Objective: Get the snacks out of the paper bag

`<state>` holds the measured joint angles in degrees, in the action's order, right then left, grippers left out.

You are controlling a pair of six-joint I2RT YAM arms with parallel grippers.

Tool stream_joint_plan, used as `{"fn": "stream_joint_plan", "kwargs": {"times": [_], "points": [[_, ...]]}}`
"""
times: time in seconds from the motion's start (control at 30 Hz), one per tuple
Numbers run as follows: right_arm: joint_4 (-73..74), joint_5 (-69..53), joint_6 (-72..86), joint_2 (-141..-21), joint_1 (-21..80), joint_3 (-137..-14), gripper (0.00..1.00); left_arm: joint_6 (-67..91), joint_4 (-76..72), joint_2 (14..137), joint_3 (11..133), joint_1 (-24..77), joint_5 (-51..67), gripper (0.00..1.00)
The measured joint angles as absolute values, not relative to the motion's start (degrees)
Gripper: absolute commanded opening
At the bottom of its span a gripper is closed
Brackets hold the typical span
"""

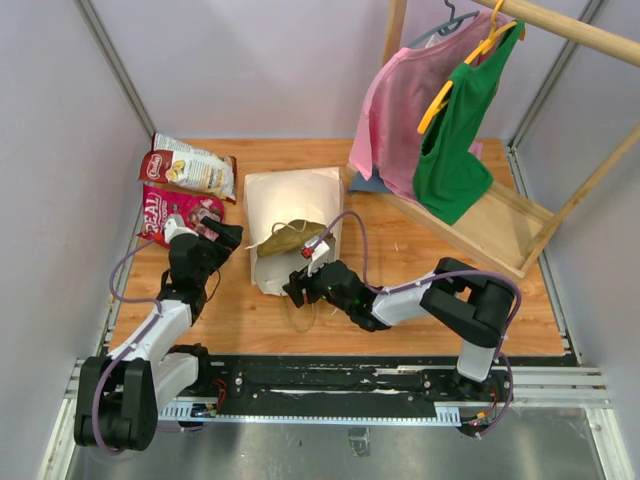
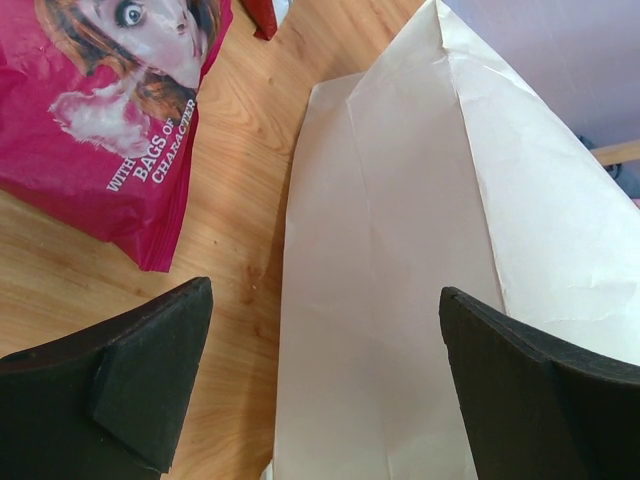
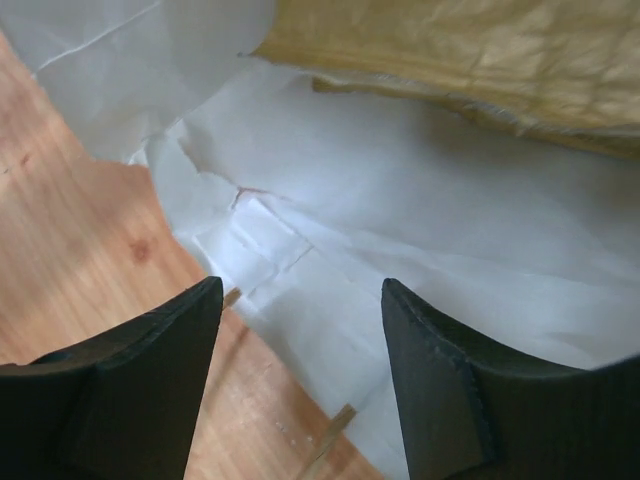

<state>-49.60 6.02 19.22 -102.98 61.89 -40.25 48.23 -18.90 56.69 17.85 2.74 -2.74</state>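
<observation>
A magenta packet point(image 1: 178, 215) lies out on the worktop point(image 1: 411, 337) left of the left claw point(image 1: 222, 237), and a red-white packet point(image 1: 190, 165) lies beyond it. Both claws are open and empty. A tan packet point(image 1: 290, 238) sits in the mouth of the paper bag point(image 1: 295, 200), just ahead of the right claw point(image 1: 300, 283).

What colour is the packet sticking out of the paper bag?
The packet is golden tan; right wrist view.

Tan packet point(image 1: 290, 238) partly hidden in paper bag point(image 1: 295, 200), prob. snack.
</observation>
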Motion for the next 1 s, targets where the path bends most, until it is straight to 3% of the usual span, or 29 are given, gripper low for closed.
{"fn": "stream_joint_plan", "kwargs": {"times": [0.43,1.0], "points": [[-56.84,24.01,9.72,-110.96,61.89,-50.54,0.55,47.57,-16.01,52.42,17.85,2.74,-2.94,1.0],[-60.75,24.29,6.44,-124.31,55.2,-65.32,0.53,46.7,-14.48,52.49,17.85,2.74,-2.87,1.0]]}}
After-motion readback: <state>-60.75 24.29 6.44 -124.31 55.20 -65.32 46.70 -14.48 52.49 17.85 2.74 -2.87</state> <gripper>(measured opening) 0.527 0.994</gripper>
